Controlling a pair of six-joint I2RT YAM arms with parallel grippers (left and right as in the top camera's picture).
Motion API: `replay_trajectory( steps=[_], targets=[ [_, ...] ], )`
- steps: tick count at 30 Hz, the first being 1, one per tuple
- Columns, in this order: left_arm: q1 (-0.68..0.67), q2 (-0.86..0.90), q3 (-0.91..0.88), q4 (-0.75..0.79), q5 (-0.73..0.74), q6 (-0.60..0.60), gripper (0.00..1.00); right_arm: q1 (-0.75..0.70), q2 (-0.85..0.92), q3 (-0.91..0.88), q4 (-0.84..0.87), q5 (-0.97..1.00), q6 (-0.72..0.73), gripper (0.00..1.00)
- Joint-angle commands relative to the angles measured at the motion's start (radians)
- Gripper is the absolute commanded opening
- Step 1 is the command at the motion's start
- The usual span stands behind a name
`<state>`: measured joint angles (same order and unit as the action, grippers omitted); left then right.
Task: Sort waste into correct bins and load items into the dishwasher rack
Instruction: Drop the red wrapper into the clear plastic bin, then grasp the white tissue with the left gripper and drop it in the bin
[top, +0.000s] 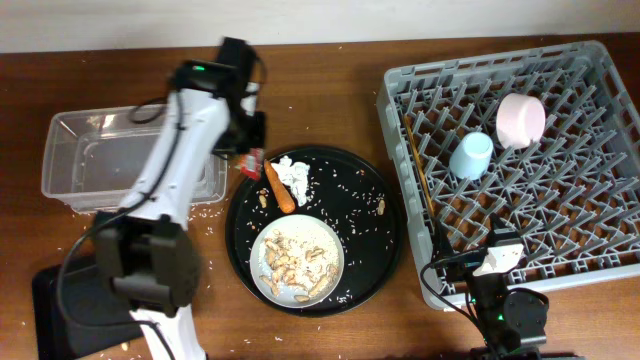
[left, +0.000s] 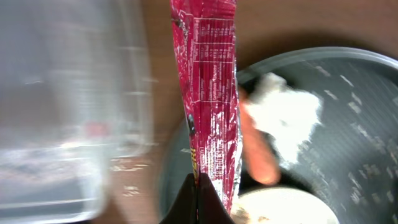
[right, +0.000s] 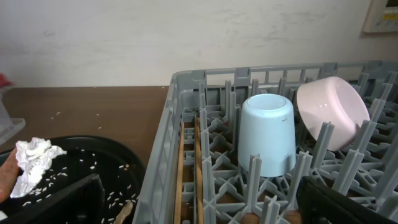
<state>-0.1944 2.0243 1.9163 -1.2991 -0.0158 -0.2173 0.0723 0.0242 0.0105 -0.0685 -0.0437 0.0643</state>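
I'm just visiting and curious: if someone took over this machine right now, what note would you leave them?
Left gripper: shut on the red wrapper, held between the clear tub and the round tray.
Right gripper: open, empty, at a corner of the rack.
Done: cup, bowl and chopsticks are in the rack.
Left: bin the wrapper, then the tissue and carrot piece on the tray. Empty the plate of peanuts and rice, then rack it. The bin is the clear tub, back left.
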Motion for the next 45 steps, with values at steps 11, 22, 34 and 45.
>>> replay_trajectory(
  steps=[11, 22, 34, 45],
  targets=[
    [0.207, -0.05, -0.011, 0.16, 0.01, -0.054, 0.52, -0.007, -0.006, -0.005, -0.004, -0.009, 0.003, 0.98],
    [-0.234, -0.04, -0.275, 0.344, -0.102, 0.009, 0.62, -0.007, -0.006, -0.005, -0.004, -0.009, 0.003, 0.98],
    [-0.286, -0.037, -0.588, 0.734, -0.12, -0.006, 0.63, -0.007, -0.006, -0.005, -0.004, -0.009, 0.003, 0.98],
    [-0.279, -0.069, -0.518, 0.698, -0.094, -0.006, 0.0, -0.007, -0.006, -0.005, -0.004, -0.009, 0.003, 0.98]
  ],
)
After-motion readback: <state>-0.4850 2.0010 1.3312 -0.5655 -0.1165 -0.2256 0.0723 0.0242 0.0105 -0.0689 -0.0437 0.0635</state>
